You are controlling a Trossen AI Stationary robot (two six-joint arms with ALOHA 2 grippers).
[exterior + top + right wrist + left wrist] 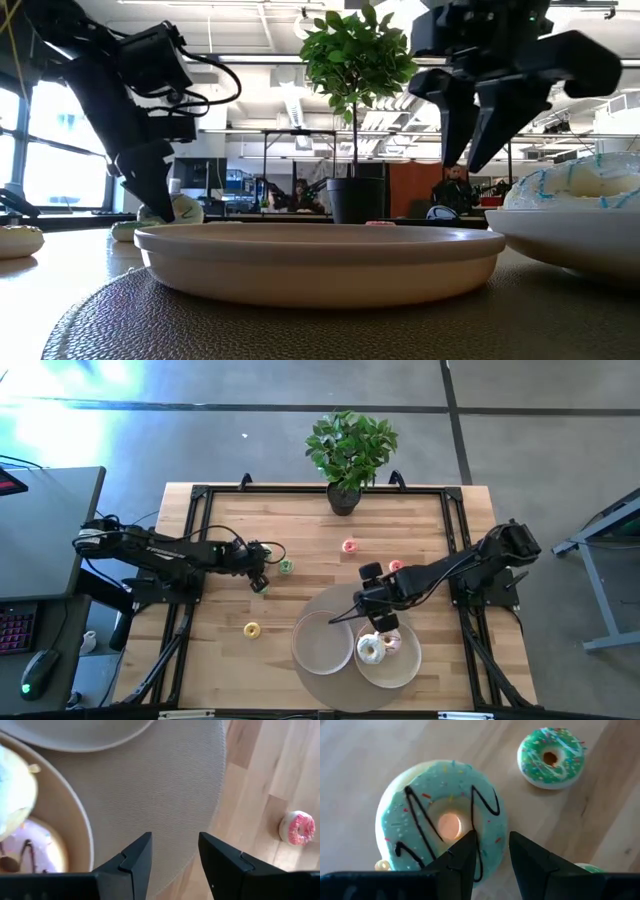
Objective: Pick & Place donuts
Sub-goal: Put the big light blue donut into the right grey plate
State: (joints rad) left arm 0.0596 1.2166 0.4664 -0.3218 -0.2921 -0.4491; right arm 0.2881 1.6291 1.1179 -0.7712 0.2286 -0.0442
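Observation:
My left gripper (258, 577) (490, 847) is open, low over the large green-iced donut (442, 817) (260, 589) that lies flat on the wood. One finger stands over the edge of the donut's hole, the other just outside its ring. A tiny green donut (551, 757) (286, 567) lies beside it. My right gripper (373, 603) (175, 852) is open above the round mat, touching nothing. The white-iced donut (369, 651) and the pink-iced donut (391, 641) lie in a white bowl (400, 672). Two tiny pink donuts (349, 546) (396, 566) and a yellow one (251, 629) lie on the table.
An empty white bowl (322, 645) sits on the grey mat (335, 603) beside the filled one. A potted plant (349, 455) stands at the table's far edge. Bare wood lies between the arms and at the near left. A person (455, 185) shows far back in the room.

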